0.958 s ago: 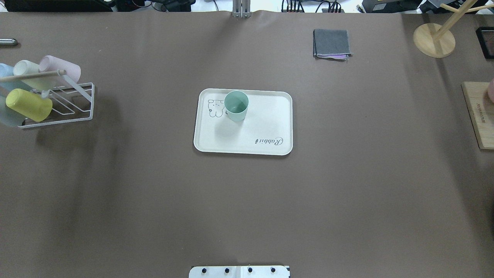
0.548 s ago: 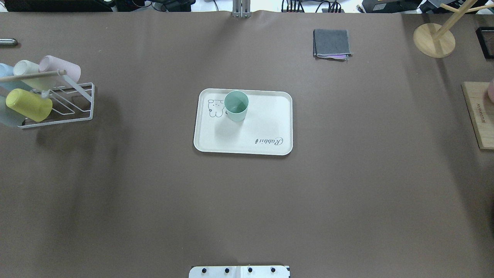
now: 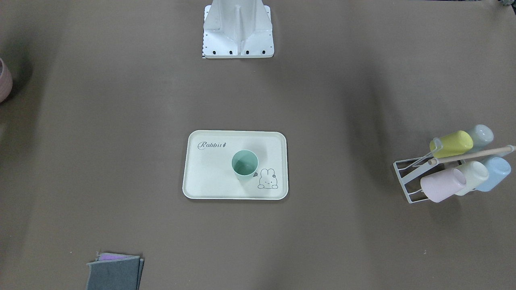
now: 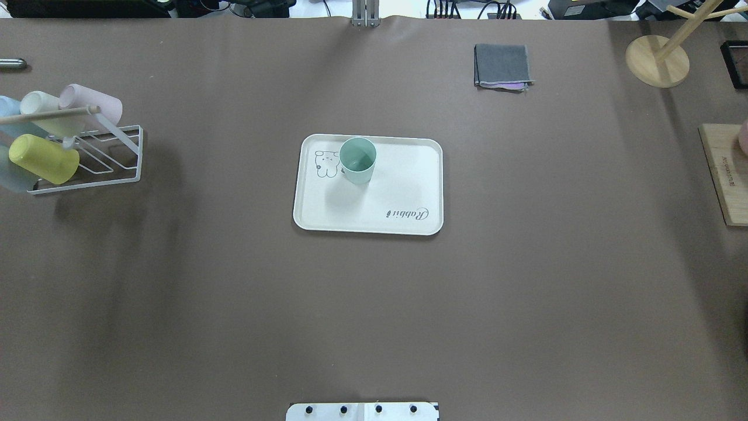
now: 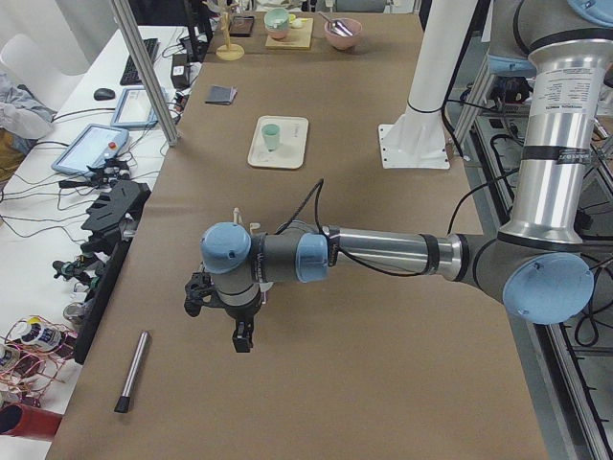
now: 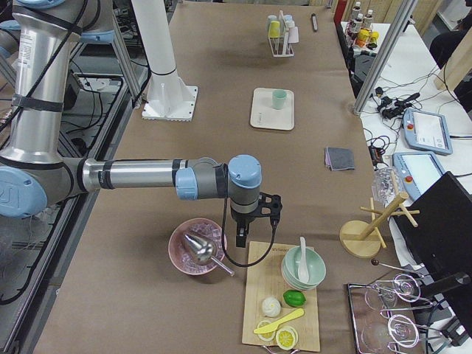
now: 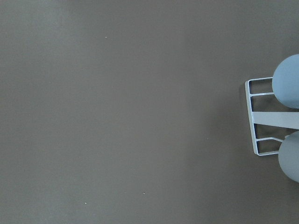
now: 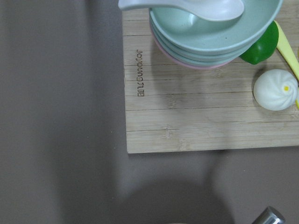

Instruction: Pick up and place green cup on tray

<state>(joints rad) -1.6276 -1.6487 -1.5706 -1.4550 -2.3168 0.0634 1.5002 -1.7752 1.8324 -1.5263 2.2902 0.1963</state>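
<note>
The green cup stands upright on the tray. The left gripper and right gripper show only sidelong; whether they are clenched or released cannot be told.

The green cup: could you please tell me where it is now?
Overhead view: the green cup stands upright on the tray, by its far rim, beside the rabbit drawing.
</note>
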